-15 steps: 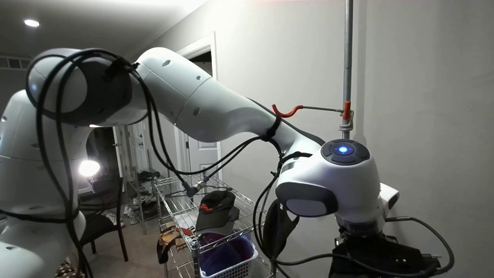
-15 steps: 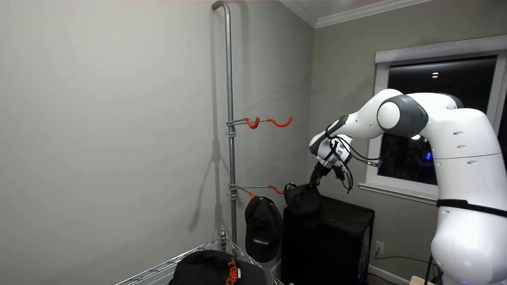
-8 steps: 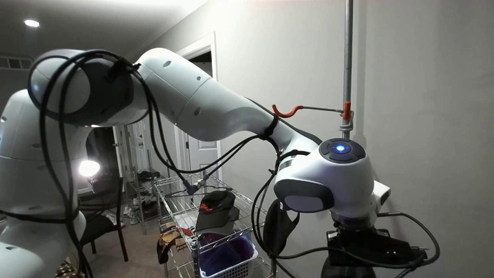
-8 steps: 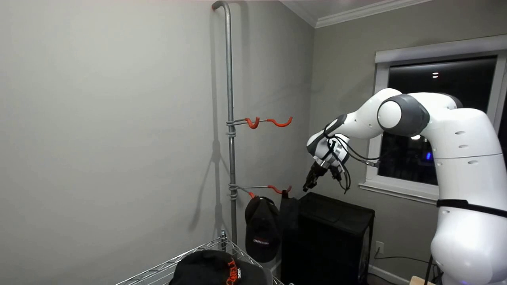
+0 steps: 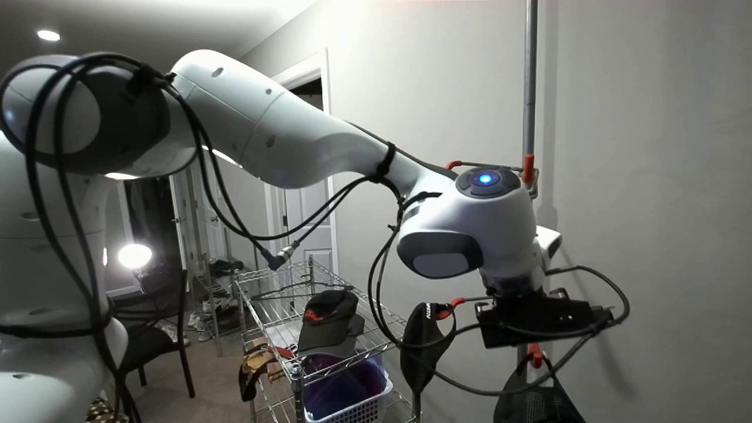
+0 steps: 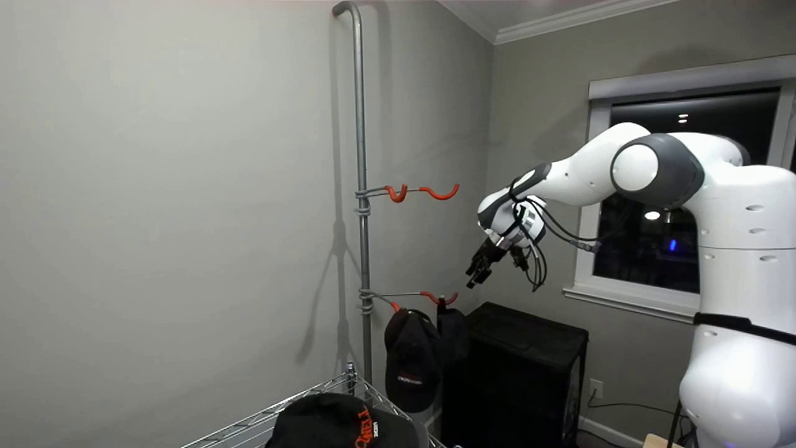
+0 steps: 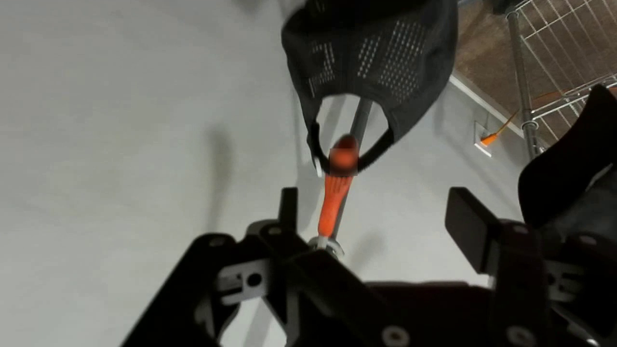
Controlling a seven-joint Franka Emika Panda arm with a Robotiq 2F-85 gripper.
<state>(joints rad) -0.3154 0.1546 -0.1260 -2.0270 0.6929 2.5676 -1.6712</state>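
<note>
A black cap with a mesh back (image 7: 366, 58) hangs by its strap from an orange-tipped hook (image 7: 332, 207) on a metal pole. My gripper (image 7: 373, 217) is open, its fingers (image 7: 288, 207) wide apart with nothing held; the hook shows beyond the gap. In an exterior view the gripper (image 6: 474, 280) stands above and to the right of the hook, apart from the cap (image 6: 454, 330). The same cap (image 5: 537, 405) is partly cut off at the bottom of an exterior view. Another dark cap (image 6: 411, 367) hangs on the neighbouring lower hook.
Two upper orange hooks (image 6: 440, 194) stick out from the pole (image 6: 362, 143). A wire shelf (image 5: 270, 323) carries a cap with orange lettering (image 5: 329, 323), with a plastic basket (image 5: 358, 411) below. A black cabinet (image 6: 516, 373) stands under the arm.
A second ago my gripper was at the mesh cap, holding it by the hook. It has let go and opened, then moved up and away; the cap has swung down onto the hook.
</note>
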